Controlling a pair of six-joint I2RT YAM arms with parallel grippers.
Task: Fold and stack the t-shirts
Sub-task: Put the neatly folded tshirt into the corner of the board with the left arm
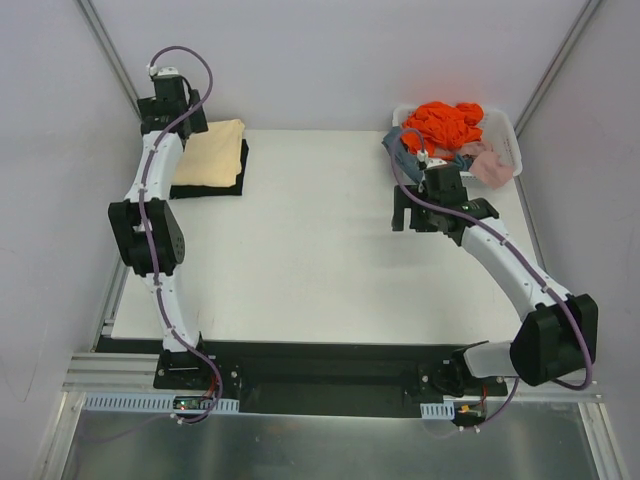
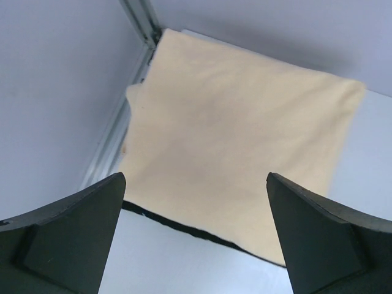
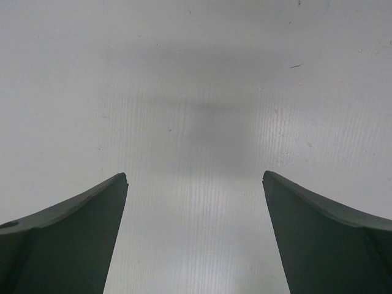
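A white basket [image 1: 508, 130] sits at the far right corner of the white table [image 1: 320, 250], heaped with orange cloth [image 1: 445, 122], pink cloth [image 1: 490, 166] and grey-blue cloth [image 1: 399, 150] hanging over its left side.

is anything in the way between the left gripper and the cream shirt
Nothing visible does. The left gripper hangs open right above the cream-yellow t-shirt, which lies folded on top of the black t-shirt at the far left corner of the table. The left wrist view shows only air between its fingers and the cloth.
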